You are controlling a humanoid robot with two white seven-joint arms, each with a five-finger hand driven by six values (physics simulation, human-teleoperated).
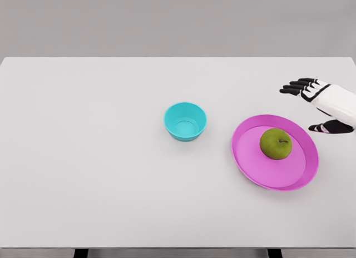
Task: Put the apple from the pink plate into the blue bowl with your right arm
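A green apple (pixel 276 143) sits on the pink plate (pixel 249 163), right of the table's middle. The blue bowl (pixel 185 120) stands empty to the plate's left. My right hand (pixel 311 105) hovers beyond the plate's far right rim, fingers spread and holding nothing. Its black fingers (pixel 297 87) point left and the thumb (pixel 325 127) hangs lower, near the plate's edge. The hand is apart from the apple, up and to its right. My left arm does not show.
The white table (pixel 89 158) fills the view, with its far edge at the top and its front edge at the bottom. A grey wall stands behind it.
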